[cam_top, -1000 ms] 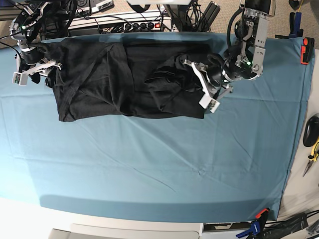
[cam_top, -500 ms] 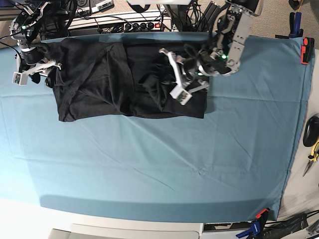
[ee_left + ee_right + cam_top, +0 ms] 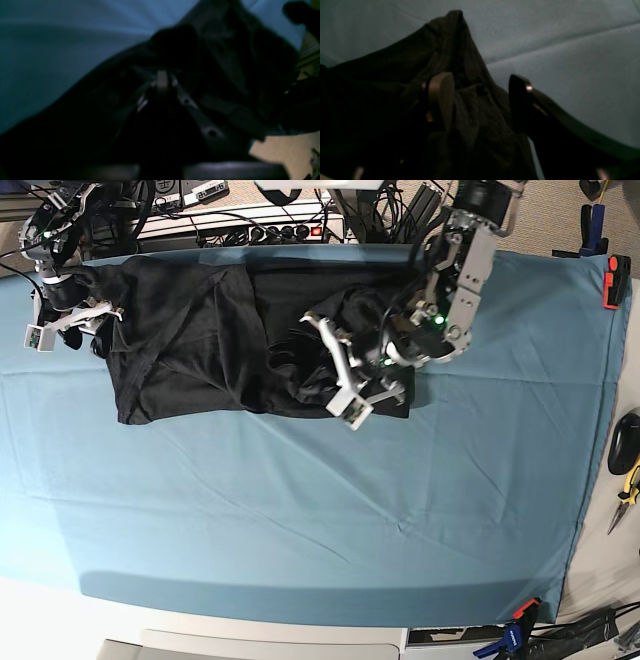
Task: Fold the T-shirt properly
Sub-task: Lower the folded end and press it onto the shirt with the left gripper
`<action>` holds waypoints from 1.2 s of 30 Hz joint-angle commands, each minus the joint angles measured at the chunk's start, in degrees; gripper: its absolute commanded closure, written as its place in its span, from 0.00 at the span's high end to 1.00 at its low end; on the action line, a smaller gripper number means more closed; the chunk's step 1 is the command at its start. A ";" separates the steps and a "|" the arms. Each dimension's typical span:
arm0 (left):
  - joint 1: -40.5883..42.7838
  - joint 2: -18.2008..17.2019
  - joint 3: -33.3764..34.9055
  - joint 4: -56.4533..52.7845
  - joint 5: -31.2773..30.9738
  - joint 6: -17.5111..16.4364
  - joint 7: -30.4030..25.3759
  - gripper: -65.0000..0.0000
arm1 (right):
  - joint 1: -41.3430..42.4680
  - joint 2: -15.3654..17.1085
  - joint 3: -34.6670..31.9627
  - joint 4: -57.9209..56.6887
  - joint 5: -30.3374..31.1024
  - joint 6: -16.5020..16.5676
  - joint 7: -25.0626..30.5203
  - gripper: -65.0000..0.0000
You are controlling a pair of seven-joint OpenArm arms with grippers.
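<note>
While both wrist views are dim and blurred, the base view shows one black T-shirt [image 3: 200, 340] lying across the far half of a bench draped in a single teal cloth [image 3: 300, 510]. Its left part lies fairly flat; its right part is bunched into dark folds whose layers cannot be told apart. No print shows on the fabric.

Two arms are present. The left pincer [image 3: 335, 375] sits over the bunched right part of the shirt, and the left wrist view [image 3: 162, 82] shows its jaws drawn together with dark fabric gathered round the tips; blur hides just how much cloth is pinched. The right pincer [image 3: 75, 315] stands at the shirt's far left corner. In the right wrist view [image 3: 480, 100] its two fingers [image 3: 441, 96] are spread wide, a ridge of dark cloth rising between them, and the lower part of that view is lost in shadow.

Beyond the far edge of the bench lies a tangle of cables and electronics [image 3: 240, 215], cut off by the frame. Hand tools [image 3: 625, 480] at the right edge are also only partly in view.
</note>
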 commanded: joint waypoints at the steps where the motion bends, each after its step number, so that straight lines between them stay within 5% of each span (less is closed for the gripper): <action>1: -0.92 0.90 0.00 1.03 -0.63 -0.31 -1.46 0.00 | 0.15 0.92 0.33 0.76 0.68 0.28 1.42 0.53; 13: -2.19 1.22 -0.55 1.03 2.56 -0.44 -1.60 0.00 | 0.13 0.92 0.33 0.76 0.66 0.26 1.25 0.53; 19: -2.73 -2.01 -3.82 1.57 8.85 4.20 1.29 0.00 | 0.15 0.92 0.33 0.76 0.55 0.26 1.27 0.53; 26: 0.39 -3.52 -4.13 1.55 5.09 4.35 3.39 0.00 | 0.15 0.92 0.33 0.76 0.72 0.26 1.29 0.53; 36: 1.53 -1.97 3.82 0.74 7.65 4.00 0.02 0.00 | 0.15 0.92 0.33 0.76 0.72 0.26 1.27 0.53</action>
